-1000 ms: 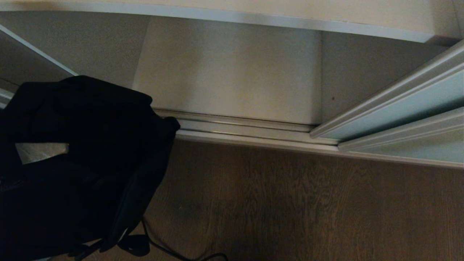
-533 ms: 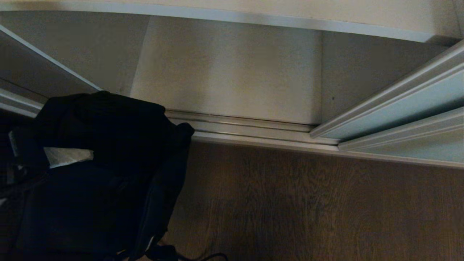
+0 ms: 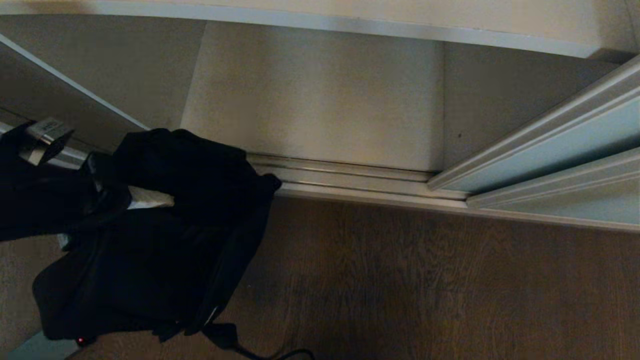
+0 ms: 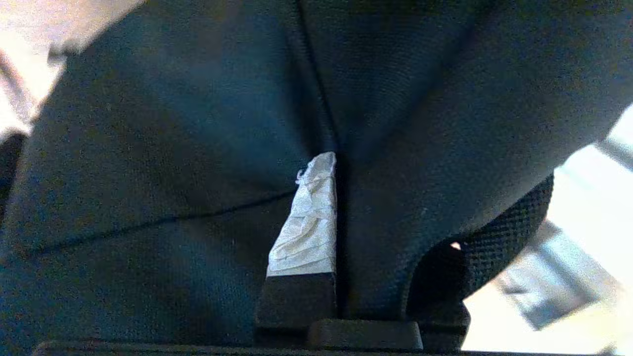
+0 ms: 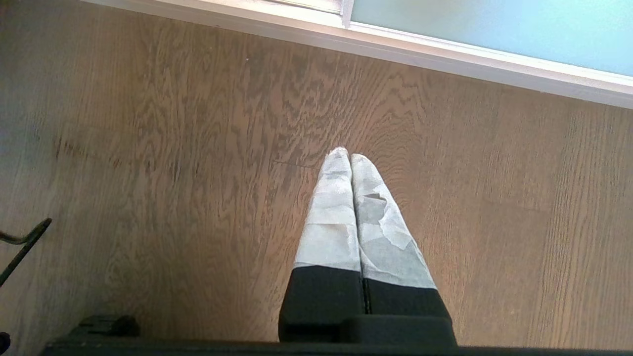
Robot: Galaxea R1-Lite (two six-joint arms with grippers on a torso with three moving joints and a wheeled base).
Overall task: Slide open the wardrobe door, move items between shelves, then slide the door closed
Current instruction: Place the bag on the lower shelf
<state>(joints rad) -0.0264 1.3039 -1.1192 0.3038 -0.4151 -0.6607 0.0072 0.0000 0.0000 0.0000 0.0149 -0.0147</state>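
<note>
The black fabric bag (image 3: 165, 240) hangs at the left over the brown floor, just in front of the open wardrobe. My left gripper (image 3: 147, 200) is shut on a fold of it near its top. In the left wrist view, bag (image 4: 173, 148) cloth fills the picture and covers one finger; the other taped finger (image 4: 306, 227) presses against the fold. The sliding wardrobe door (image 3: 575, 145) stands pushed to the right. An off-white shelf (image 3: 350, 24) crosses the top, above the pale lower board (image 3: 320, 100). My right gripper (image 5: 349, 157) is shut and empty above the floor.
The metal door track (image 3: 350, 180) runs along the wardrobe's front edge. A black cable (image 3: 240, 347) lies on the wood floor (image 3: 425, 280) below the bag. A side panel (image 3: 60, 95) of the wardrobe slants in at the left. Mint-green door glass (image 5: 484, 29) shows beyond the right gripper.
The left gripper has carried the bag down and to the right, closer to the wardrobe opening. The left arm now shows at the picture's left. The right arm has not moved.
</note>
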